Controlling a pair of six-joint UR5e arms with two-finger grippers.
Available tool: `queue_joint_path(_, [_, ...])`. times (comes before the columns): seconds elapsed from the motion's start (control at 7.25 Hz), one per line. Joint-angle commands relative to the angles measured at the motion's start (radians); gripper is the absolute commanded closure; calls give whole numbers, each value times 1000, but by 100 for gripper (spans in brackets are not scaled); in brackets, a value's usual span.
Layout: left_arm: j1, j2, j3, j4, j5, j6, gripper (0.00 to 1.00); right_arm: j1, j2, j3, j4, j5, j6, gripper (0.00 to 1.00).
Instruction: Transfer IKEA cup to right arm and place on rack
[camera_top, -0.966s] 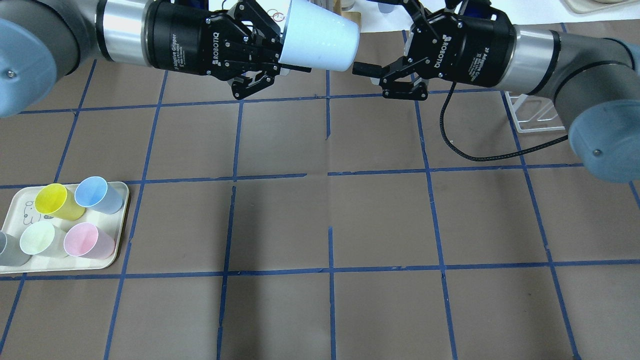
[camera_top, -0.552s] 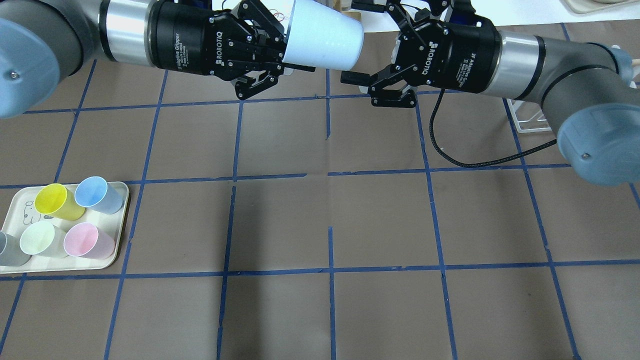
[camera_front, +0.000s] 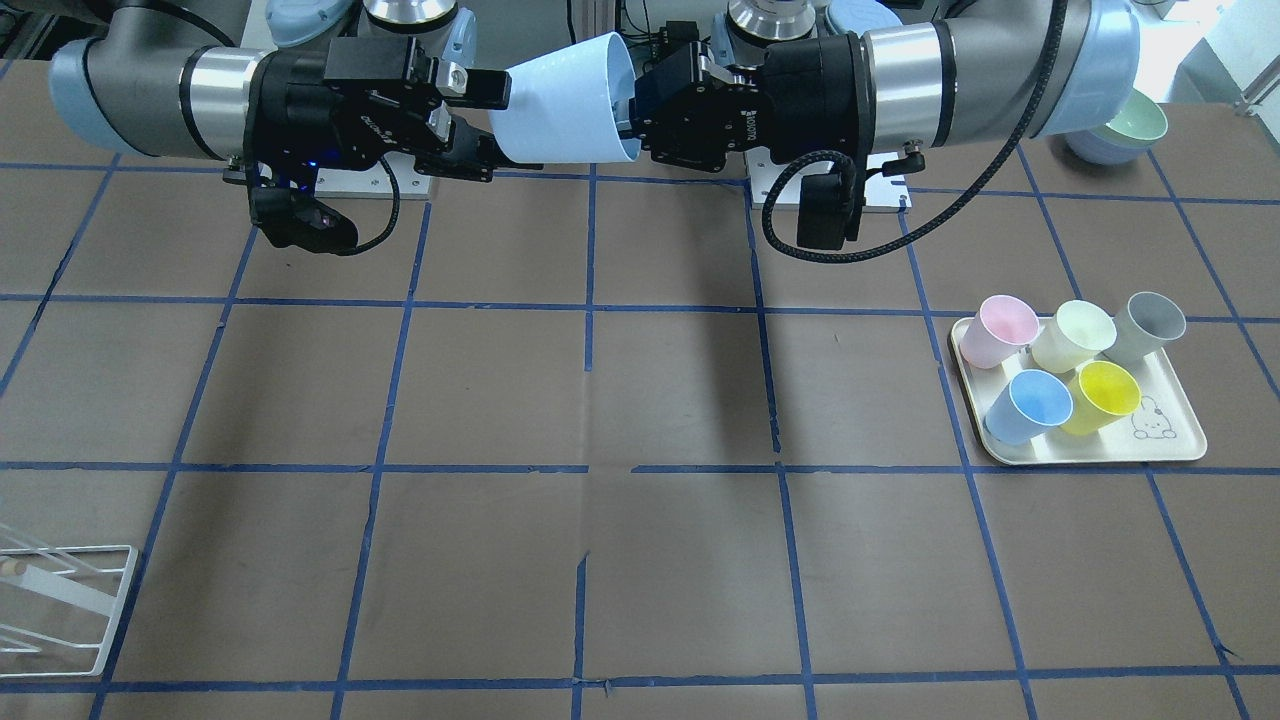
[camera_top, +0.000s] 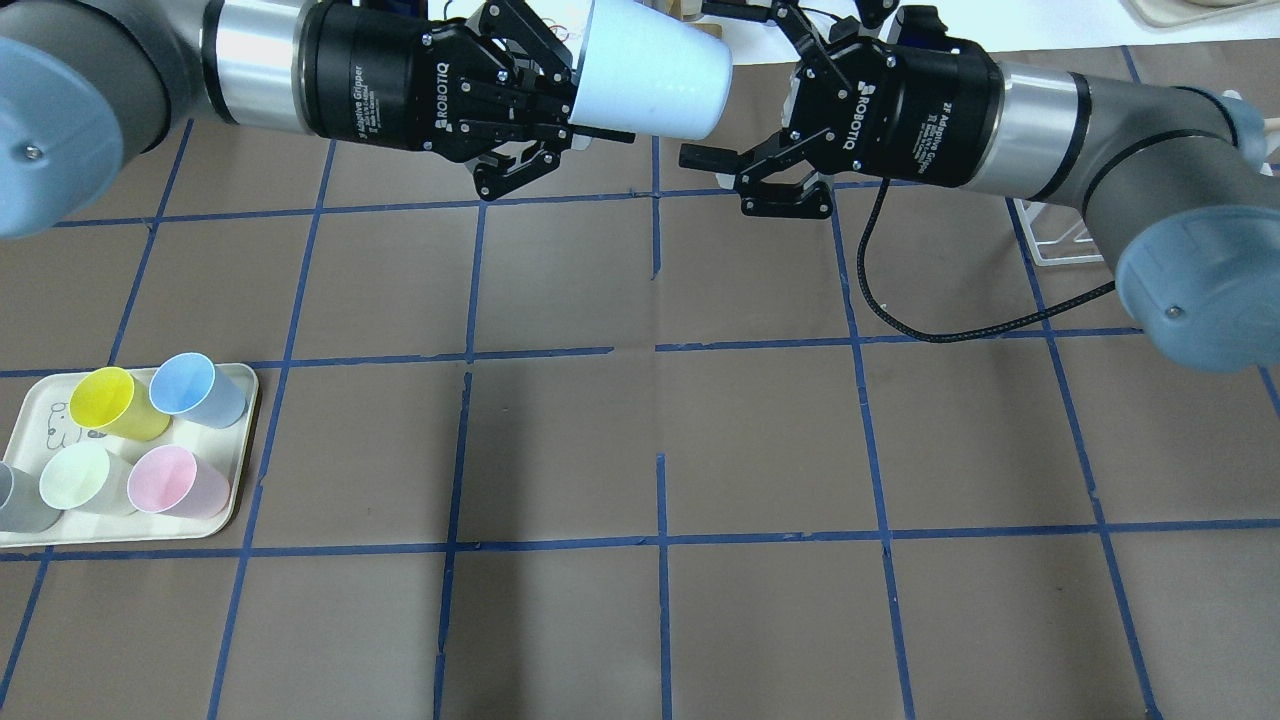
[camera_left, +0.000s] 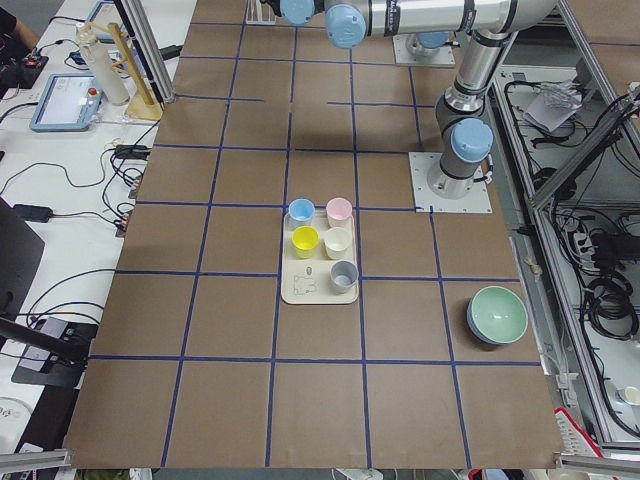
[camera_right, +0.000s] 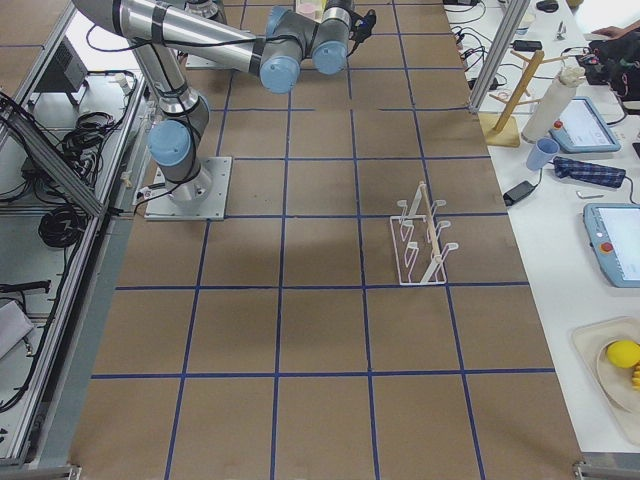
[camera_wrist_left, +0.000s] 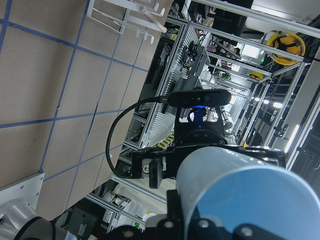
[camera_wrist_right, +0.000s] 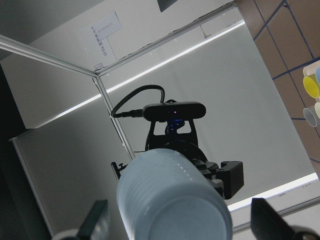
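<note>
My left gripper (camera_top: 575, 90) is shut on the rim of the pale grey-blue IKEA cup (camera_top: 650, 75) and holds it on its side high over the table's far middle, base toward the right arm. My right gripper (camera_top: 705, 85) is open, with its fingers on either side of the cup's base and not touching it. The right wrist view shows the cup's base (camera_wrist_right: 170, 200) between the spread fingers (camera_wrist_right: 97, 220). In the front view the cup (camera_front: 560, 105) lies between my left gripper (camera_front: 640, 105) and my right gripper (camera_front: 492, 130). The white wire rack (camera_right: 425, 240) stands on the table's right side (camera_top: 1060, 225).
A cream tray (camera_top: 240, 480) at the near left holds yellow, sky-blue, pale green, pink and grey cups. A green bowl (camera_left: 497, 315) sits near the robot's left base. A black cable (camera_top: 900, 310) hangs below the right wrist.
My right gripper has moved left toward the cup, and its open fingers now flank the base. My left gripper with the cup has shifted slightly right.
</note>
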Motion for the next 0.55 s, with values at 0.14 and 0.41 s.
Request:
queue_joint_path(0.14, [0,0,0,0,1,0,100,1,-10,3,1,-4,37,2])
queue_joint_path(0.41, [0,-2,0,0,1,-2,100,21,-7,3,1,-4,39,21])
